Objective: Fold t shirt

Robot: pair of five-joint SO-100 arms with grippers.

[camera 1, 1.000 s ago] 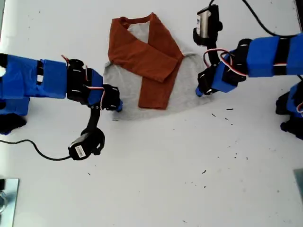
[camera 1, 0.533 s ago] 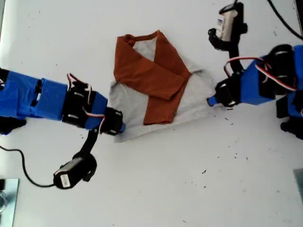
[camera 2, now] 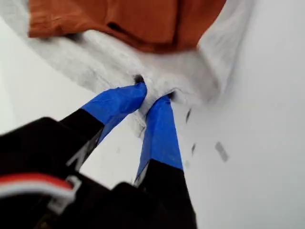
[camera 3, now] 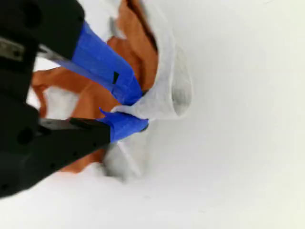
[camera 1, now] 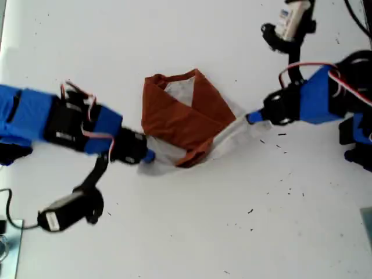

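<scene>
You see the t shirt (camera 1: 183, 125) bunched up a little above the middle of the exterior view, on the white table (camera 1: 197, 232). Its rust-orange sleeves are crossed over each other, the orange neckline points towards the top of that view, and the grey body shows only as a narrow strip under and beside the sleeves.

At the exterior view's right, my first gripper (camera 1: 251, 118) has its blue-taped fingers (camera 2: 159, 129) closed on the grey hem corner. The first wrist view shows the cloth puckered at the two tips. The grey fabric runs in a stretched band from that pinch to the orange pile.

At the exterior view's left, my second gripper (camera 1: 148, 156) is clamped on the other grey corner. In the second wrist view you can see a rolled fold of grey cloth squeezed between its taped tips (camera 3: 126, 125), with the orange sleeves just behind it.

A few dark specks (camera 1: 282, 135) lie on the table near my first gripper.
</scene>
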